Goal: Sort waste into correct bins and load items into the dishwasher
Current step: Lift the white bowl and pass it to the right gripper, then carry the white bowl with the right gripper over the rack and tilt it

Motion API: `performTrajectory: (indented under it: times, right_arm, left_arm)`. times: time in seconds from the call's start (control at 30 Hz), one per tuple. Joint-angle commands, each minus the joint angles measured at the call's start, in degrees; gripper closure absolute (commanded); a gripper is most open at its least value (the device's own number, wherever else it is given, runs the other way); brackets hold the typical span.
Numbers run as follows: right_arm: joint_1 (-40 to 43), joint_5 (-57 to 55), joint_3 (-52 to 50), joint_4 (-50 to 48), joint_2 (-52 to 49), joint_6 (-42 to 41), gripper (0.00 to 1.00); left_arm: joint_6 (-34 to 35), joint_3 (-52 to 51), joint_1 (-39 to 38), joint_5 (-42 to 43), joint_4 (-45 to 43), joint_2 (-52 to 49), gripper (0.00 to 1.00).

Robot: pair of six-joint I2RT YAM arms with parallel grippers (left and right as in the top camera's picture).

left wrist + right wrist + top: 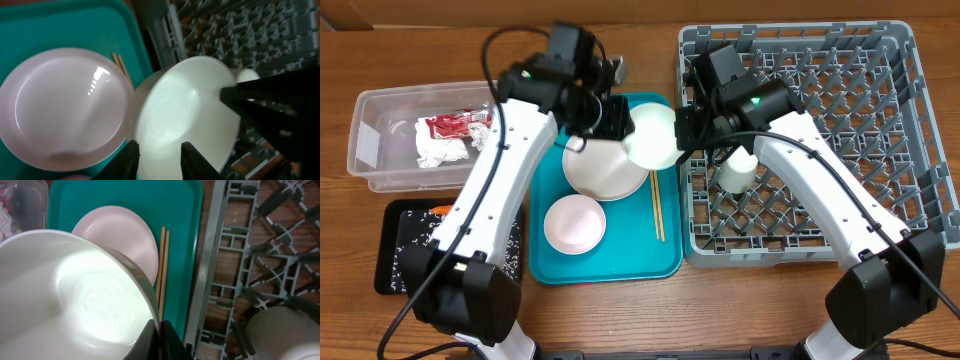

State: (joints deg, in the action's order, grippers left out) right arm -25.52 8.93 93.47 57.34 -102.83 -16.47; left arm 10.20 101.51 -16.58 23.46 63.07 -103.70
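A white bowl point(652, 135) hangs tilted over the right edge of the teal tray point(610, 265), between my two grippers. My right gripper point(160, 326) is shut on the bowl's rim point(90, 295); in the overhead view it point(682, 128) is at the bowl's right side. My left gripper point(160, 147) stands open at the bowl's point(185, 115) near edge, its fingers point(131, 159) apart and not pinching the rim. A pale plate point(605, 168) and a smaller pink one point(573, 222) lie on the tray beside the chopsticks point(657, 205). The grey dishwasher rack point(840, 120) holds a white cup point(738, 172).
The clear tub point(380, 150) at the left holds a red wrapper point(455, 125) and white napkins point(438, 152). Below it lies the black tray point(405, 250) with an orange carrot point(440, 208) at its top edge. Both arms crowd the gap between teal tray and rack.
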Motion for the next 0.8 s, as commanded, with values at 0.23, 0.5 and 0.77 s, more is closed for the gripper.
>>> performTrajectory:
  times: [0.23,0.5,0.77]
  right_arm:
    - [0.9,-7.6,0.2,-7.8,0.3,16.6,0.96]
    - [0.9,-35.2,0.2,-22.9,0.3,24.7,0.96]
    - [5.0,-42.4,0.2,-35.5,0.0,55.2,0.96]
  left_arm:
    - [-5.5,8.9,0.5,-3.7,3.1,1.2,0.60]
    - [-5.5,8.9,0.5,-10.9,3.8,1.2,0.00]
    - [-5.5,8.9,0.5,-11.0,3.8,1.0,0.00]
